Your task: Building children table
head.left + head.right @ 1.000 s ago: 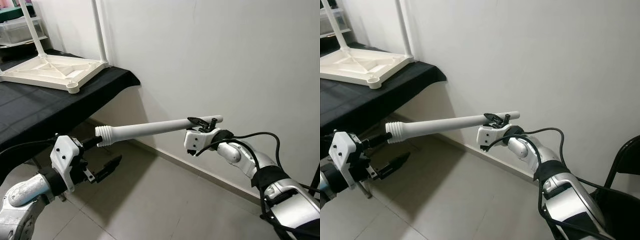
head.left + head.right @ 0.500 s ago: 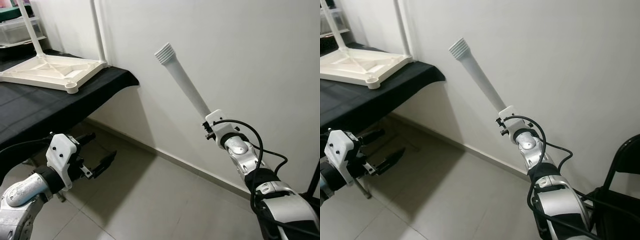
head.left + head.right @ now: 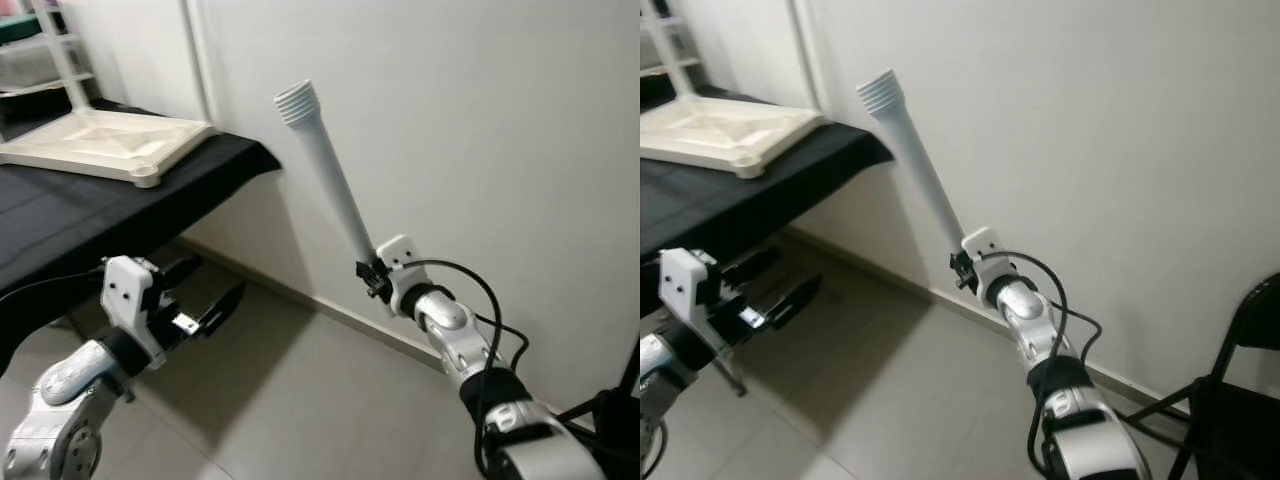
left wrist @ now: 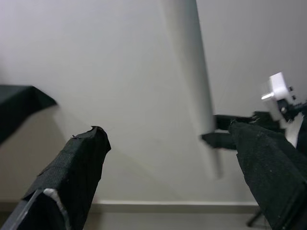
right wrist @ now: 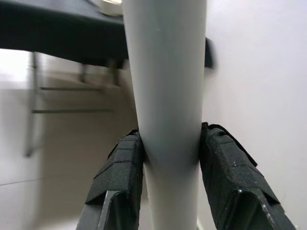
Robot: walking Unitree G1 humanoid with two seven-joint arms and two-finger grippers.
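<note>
The right gripper [image 3: 373,279] is clamped on the lower end of a white table leg [image 3: 328,177], one black finger [image 5: 120,175] pressed against each side of the tube. From that grip the leg rises steeply and leans toward the robot's left, its ribbed, threaded end [image 3: 295,101] uppermost and standing out against the white wall [image 3: 470,120]. The leg touches nothing but the gripper. The left gripper [image 3: 200,302] sits low on the robot's left, over the tiled floor [image 3: 300,400] and just in front of the edge of the black-covered table [image 3: 90,215], well apart from the leg. Its two black fingers [image 4: 76,167] are spread wide with nothing between them, and past them its wrist camera sees the leg and the right gripper's fingertips closed on it. On the black cloth, further to the left, lies the white tabletop [image 3: 105,142], upside down with its ribbed underside up and a round corner socket [image 3: 147,176] facing the robot. Two slim white uprights [image 3: 194,60] stand at its far corners. A dark chair frame [image 3: 1240,370] stands at the far right.
</note>
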